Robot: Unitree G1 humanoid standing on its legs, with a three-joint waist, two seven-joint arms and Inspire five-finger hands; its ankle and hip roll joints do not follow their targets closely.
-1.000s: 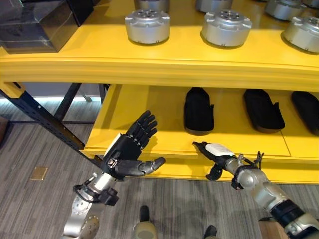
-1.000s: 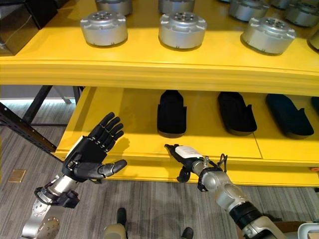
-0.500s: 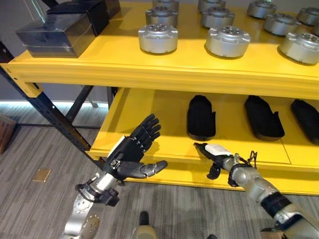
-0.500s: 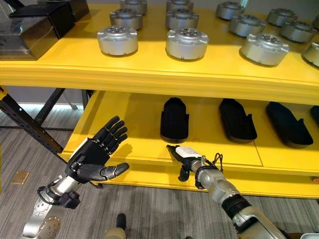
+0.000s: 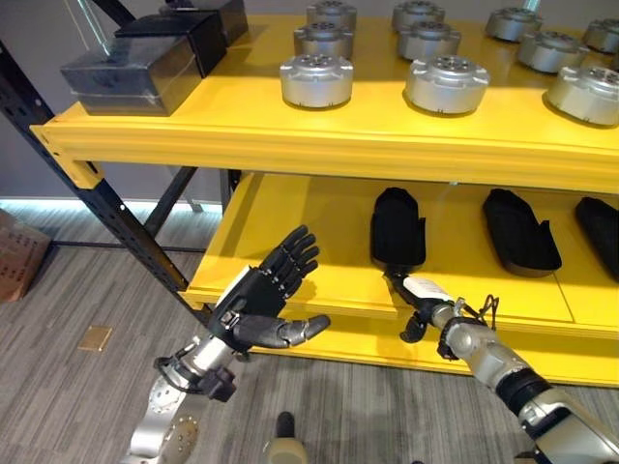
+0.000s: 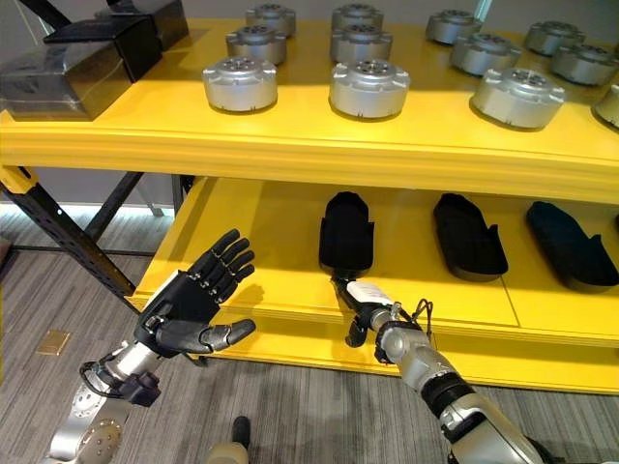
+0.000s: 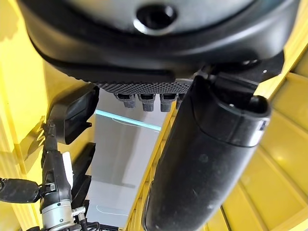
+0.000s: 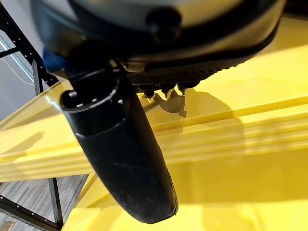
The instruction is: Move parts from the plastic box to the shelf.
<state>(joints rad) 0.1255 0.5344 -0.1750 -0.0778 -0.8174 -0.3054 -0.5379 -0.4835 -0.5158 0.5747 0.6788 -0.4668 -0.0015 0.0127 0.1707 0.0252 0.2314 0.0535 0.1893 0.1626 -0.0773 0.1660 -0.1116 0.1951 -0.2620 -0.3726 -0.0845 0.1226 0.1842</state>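
since a second ago the right hand (image 5: 418, 295) has crept nearer the black part (image 5: 397, 226) on the lower shelf (image 5: 290, 217), fingers straight, empty. left hand (image 5: 261, 302) hovers spread wide in front of the shelf, empty too. no plastic box seen; the placing step looks finished, so next comes turning back for another part. no writing is legible.

Lots of bare room on the lower shelf (image 5: 290, 242) left of the black parts (image 5: 397, 228); round metal parts (image 5: 316, 79) crowding the top shelf.
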